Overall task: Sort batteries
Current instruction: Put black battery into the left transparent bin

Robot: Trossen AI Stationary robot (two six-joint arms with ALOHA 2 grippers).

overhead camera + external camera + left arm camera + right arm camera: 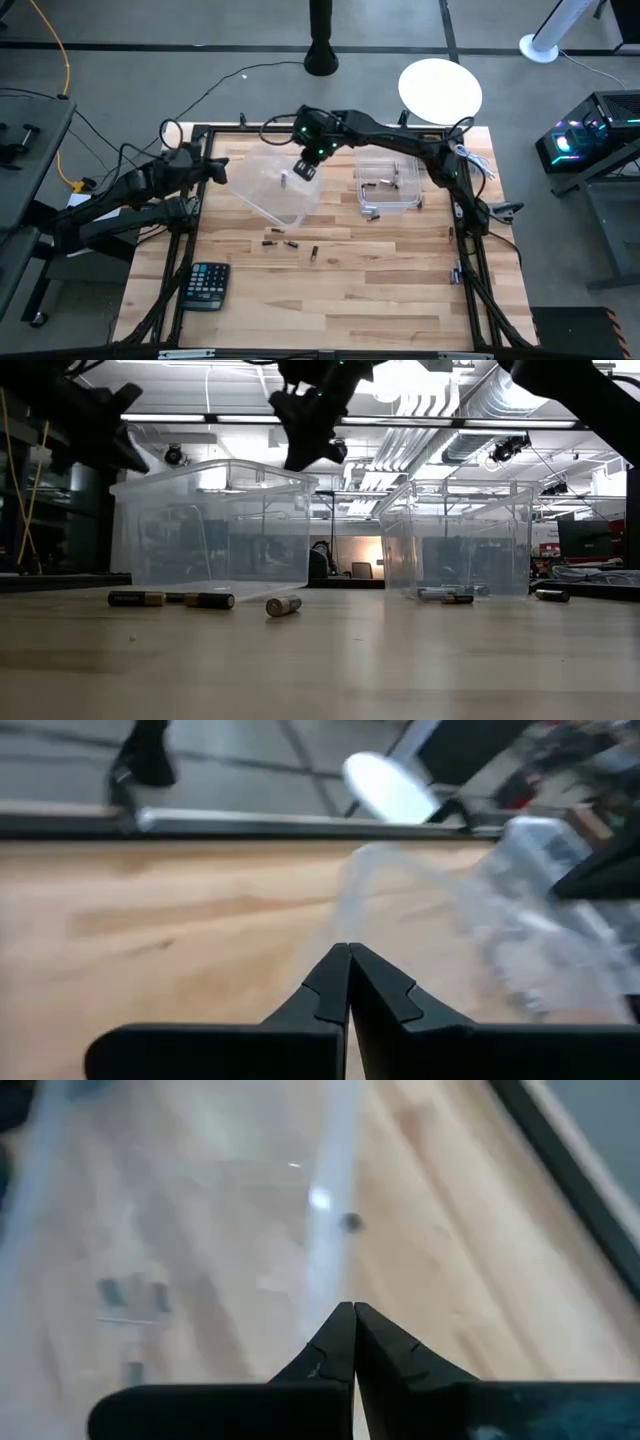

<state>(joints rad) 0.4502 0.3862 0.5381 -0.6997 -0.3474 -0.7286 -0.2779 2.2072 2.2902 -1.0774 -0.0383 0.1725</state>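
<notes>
Three batteries (290,244) lie on their sides on the wooden table, in front of the left clear bin (268,190); the low view shows them too (210,600). One battery (284,180) lies inside that bin. Several more batteries (385,183) lie in the right clear bin (390,196), and one (373,216) lies just outside it. My right gripper (307,169) hangs shut and empty above the left bin, its tips just about at the rim's height in the low view (300,458). My left gripper (222,170) is shut and empty beside that bin's left wall.
A black calculator (207,283) lies near the table's front left. A white round disc (440,90) stands beyond the far right corner. Bare wood stretches across the table's near half (350,310).
</notes>
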